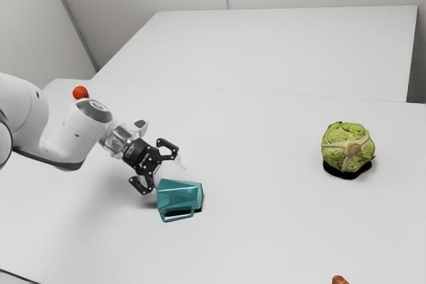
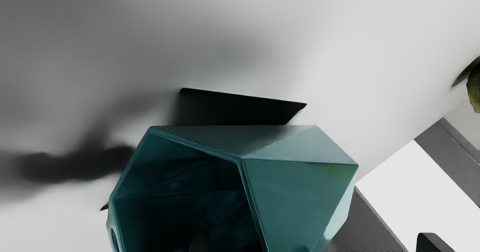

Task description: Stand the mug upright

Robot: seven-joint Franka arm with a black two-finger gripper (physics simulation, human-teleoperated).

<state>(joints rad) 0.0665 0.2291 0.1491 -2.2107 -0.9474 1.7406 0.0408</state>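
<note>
1. Mug lying on its side on the desk, not upright. Position: toward the exterior view's left, well in from the far edge and well apart from the far-left corner.
2. Mug orientation: mouth turned toward the pincer and the exterior view's left, base toward the exterior view's right. Handle on the side facing the exterior view's bottom edge. Body teal, with flat facets.
3. Pincer state: released, fingers spread wide, nothing grasped. Located just beside the mug at its mouth end, tilted down toward the desk.
4. Wrist view: one finger overlaps the dark mouth of the mug; whether its tip is inside or only in front, cannot tell. Other finger stands apart, outside the mug's wall. Mug not pinched between the two.
5. Dark shadow on the desk along one side of the mug.
6. Cabbage, green, on the desk toward the exterior view's right, nearer the far edge than the mug is; well apart from mug and pincer.
7. Red ball near the far-left corner of the desk, behind the arm as seen in the exterior view.
8. Brown item at the exterior view's bottom edge, partly cut off; kind not determined.
</note>
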